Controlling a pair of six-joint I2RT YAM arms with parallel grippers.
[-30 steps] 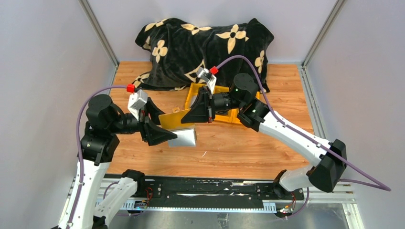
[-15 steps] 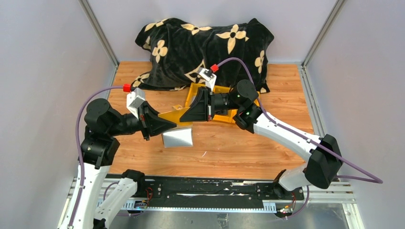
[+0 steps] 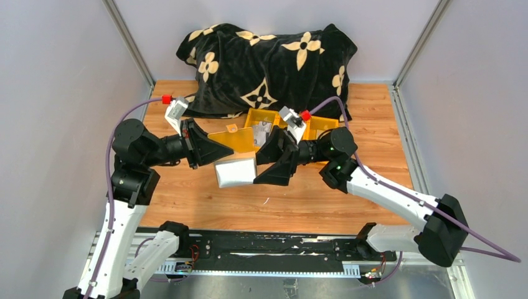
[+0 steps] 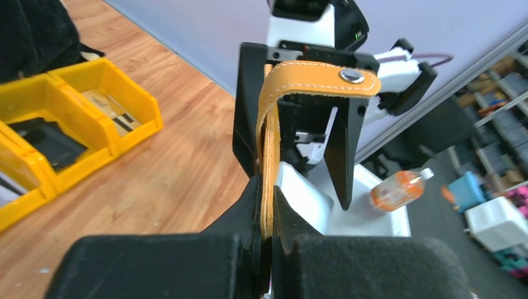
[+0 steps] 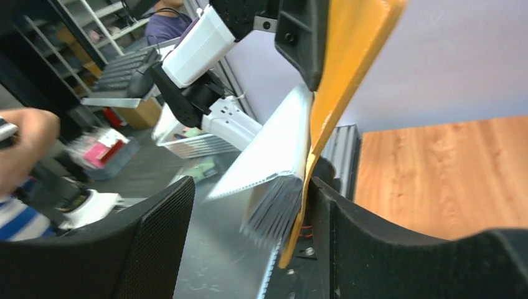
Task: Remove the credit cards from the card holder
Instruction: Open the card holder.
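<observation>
Left gripper (image 3: 229, 151) is clamped tight on the mustard flap (image 4: 311, 71) of the silvery card holder (image 3: 235, 172), mid-table (image 3: 299, 199). Right gripper (image 3: 255, 174) gapes wide around its right edge. Yellow bins (image 3: 324, 124) crowd just behind, with bare wood in front.

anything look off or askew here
Only the card holder: it is tilted, gripped just by its yellow flap, which is pinched in the left gripper, with its pockets fanned between the open right gripper fingers. Nothing spilled or damaged.
</observation>
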